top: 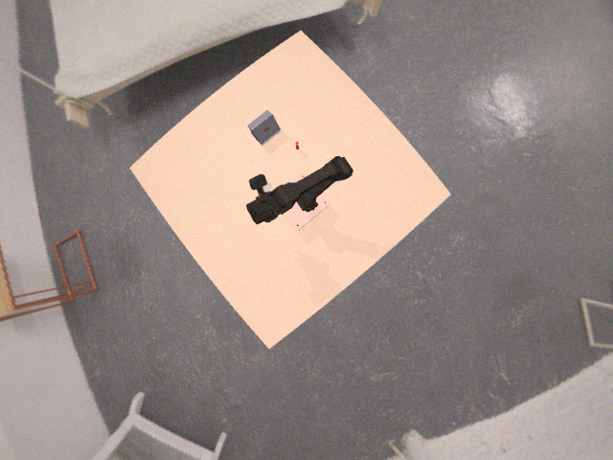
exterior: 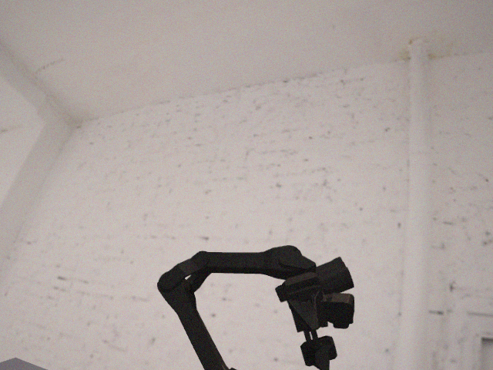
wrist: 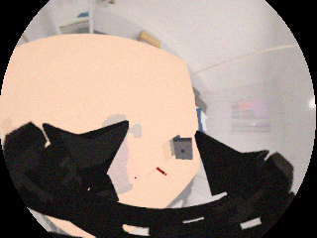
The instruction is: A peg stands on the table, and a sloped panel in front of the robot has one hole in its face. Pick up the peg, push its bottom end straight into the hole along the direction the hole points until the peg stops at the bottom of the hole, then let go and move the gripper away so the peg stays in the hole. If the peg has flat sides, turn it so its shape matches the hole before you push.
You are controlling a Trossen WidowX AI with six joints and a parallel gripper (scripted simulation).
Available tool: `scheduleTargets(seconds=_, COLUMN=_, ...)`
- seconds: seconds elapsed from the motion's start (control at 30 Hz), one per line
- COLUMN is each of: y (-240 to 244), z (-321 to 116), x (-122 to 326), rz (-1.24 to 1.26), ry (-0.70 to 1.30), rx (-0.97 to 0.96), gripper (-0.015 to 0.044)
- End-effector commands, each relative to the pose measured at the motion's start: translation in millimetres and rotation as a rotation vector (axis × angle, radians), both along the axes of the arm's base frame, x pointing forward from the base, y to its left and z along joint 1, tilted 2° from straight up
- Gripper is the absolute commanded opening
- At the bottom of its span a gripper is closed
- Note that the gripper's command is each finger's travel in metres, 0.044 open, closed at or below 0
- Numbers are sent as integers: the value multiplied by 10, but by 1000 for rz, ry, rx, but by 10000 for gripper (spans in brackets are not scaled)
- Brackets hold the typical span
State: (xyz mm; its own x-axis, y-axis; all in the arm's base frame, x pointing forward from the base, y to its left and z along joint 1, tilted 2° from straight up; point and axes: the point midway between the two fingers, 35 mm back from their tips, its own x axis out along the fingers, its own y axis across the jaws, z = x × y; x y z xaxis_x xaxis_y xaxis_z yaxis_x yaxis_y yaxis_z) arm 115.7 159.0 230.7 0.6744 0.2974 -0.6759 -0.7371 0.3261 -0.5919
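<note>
The small red peg [top: 297, 145] [wrist: 161, 172] stands on the table top [top: 208, 149] [wrist: 89, 74] with nothing touching it. The grey block with the sloped panel [top: 259, 134] [wrist: 187, 155] stands near it, and its face shows one small dark hole [top: 266, 129] [wrist: 182, 151]. The hole's exact shape is too small to tell. My gripper [wrist: 162, 129] is open, with its fingers wide apart and nothing between them. It is raised above the table, away from the peg and the block. In the exterior view, peg and hole are out of view.
The black arm [top: 306, 185] [exterior: 239, 263] is folded over its pale pink base plate [top: 299, 218] [wrist: 120, 171]. A grey corner shows at the bottom left of the exterior view. A white-covered bed [top: 172, 34] lies beyond the table's upper left edge.
</note>
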Motion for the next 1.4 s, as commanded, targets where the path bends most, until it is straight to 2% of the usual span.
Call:
scheduleTargets(seconds=0.0, y=-9, z=-25, x=62, rz=-48, ry=22, rx=3, gripper=440)
scheduleTargets(seconds=1.37, y=-298, z=-325, x=789, rz=-535, ry=233, rx=19, gripper=440)
